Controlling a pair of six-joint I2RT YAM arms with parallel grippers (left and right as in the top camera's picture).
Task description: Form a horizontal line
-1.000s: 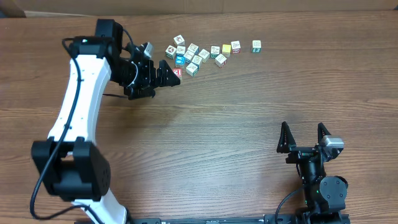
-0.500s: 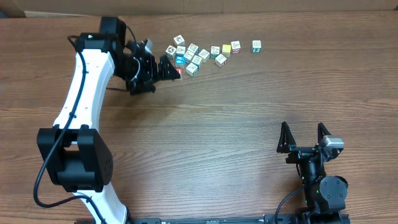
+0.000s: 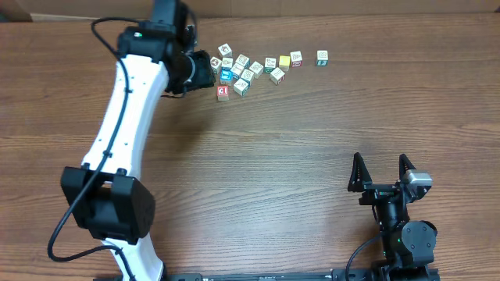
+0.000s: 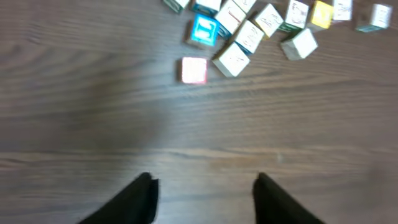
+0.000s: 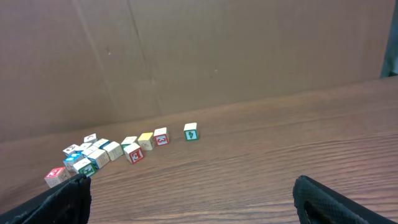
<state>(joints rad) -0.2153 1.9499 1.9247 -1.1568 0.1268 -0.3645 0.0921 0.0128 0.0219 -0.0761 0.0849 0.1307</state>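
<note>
Presently on the table [image 3: 273,156], far side: short row of picture cubes [image 3: 283,61] — just right of an irregular cube cluster [image 3: 234,69]. Left fingers [image 4: 140,199] parted over bare wood, gripping nothing, short of a red cube [image 4: 194,70]. Right fingers [image 3: 358,173] wide open, empty — well apart from all cubes.

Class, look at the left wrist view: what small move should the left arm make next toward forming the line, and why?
Probably ease the left tool forward until it stands over the red cube. Its fingers stand apart with nothing between them. That cube lies alone, just off the cluster, and is the one nearest the tool.
</note>
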